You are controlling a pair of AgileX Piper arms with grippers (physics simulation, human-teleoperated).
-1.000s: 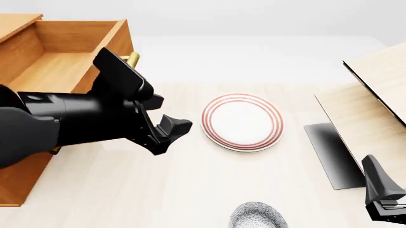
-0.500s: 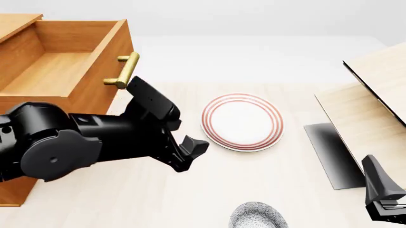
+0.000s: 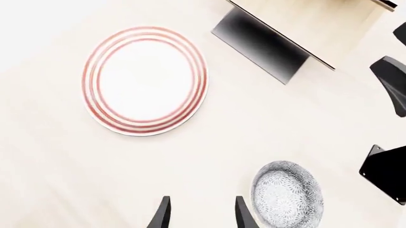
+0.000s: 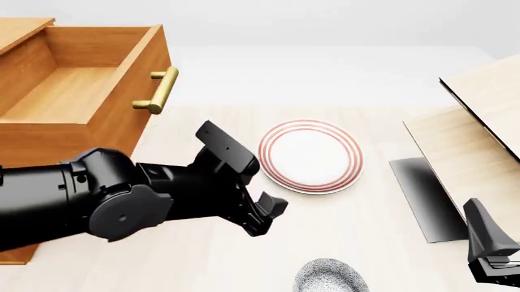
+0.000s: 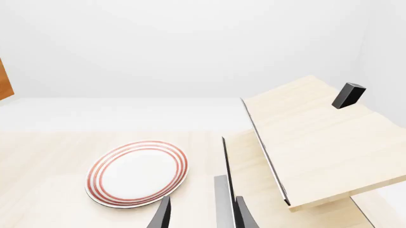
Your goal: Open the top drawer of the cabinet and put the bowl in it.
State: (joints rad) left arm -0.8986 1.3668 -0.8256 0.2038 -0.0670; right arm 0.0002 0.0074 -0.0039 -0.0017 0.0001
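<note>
Leftmost, the cabinet (image 4: 33,201) was seen at the table's left edge, well to the left of the plate (image 4: 310,156), with the top drawer (image 4: 77,79) pulled out and its bare wooden floor exposed from above. The brass handle (image 4: 160,90) was seen on the drawer front, on the side turned toward the plate. Between the cabinet and the plate, the left arm (image 4: 114,198) was stretched across the table (image 4: 203,261), and the left gripper (image 4: 256,182) was held just left of the plate and nearer the camera than it, clear of the handle. Its fingers (image 3: 162,214) were shown parted in the left wrist view, with only bare tabletop between them and nothing gripped.

The plate, white with red rings, was seen lying flat near the table's middle. The bowl (image 4: 329,277), speckled blue-grey, was found nearer the camera than the plate and slightly to its right, upright on the table, apart from the plate and untouched by either gripper.

Well to the right of the plate, a pale wooden structure (image 4: 475,121) was seen, with a dark panel (image 4: 422,194) below it. The right gripper (image 4: 491,255) was held right of the plate at the near right corner; its fingers (image 5: 163,214) were shown apart and empty in the right wrist view.
</note>
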